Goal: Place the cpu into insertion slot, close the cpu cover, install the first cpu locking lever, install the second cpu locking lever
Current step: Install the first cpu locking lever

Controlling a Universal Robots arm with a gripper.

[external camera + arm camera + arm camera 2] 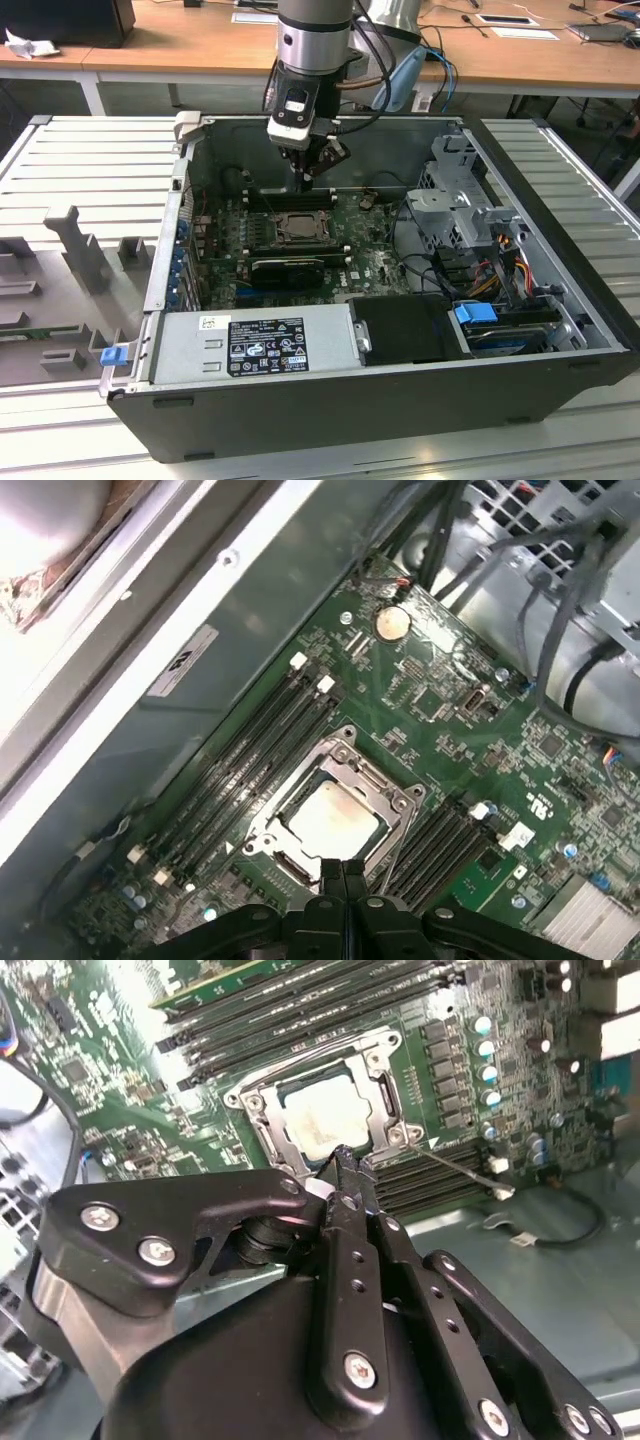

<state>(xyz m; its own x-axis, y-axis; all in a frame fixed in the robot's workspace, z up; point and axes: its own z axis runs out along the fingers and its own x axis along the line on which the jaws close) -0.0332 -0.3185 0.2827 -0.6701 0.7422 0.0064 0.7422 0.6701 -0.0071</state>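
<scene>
The cpu (325, 1115) (333, 820), a pale square chip, lies in the insertion slot (297, 228) on the green motherboard. The silvery cpu cover (385, 1090) (345, 765) lies flat around it, and the chip shows through its window. A thin wire locking lever (455, 1167) sticks out from one corner of the socket, over the memory slots. My gripper (305, 180) (345, 1160) (345, 868) hangs just above the socket's edge beside that lever. Its black fingers are shut together with nothing between them.
Long black memory slots (250, 750) flank the socket on both sides. A black card (288, 268) sits in front of it. The power supply (255, 345) lies at the case front, and a drive cage (460, 205) with cables is on the exterior view's right. The case wall (200, 650) stands close behind.
</scene>
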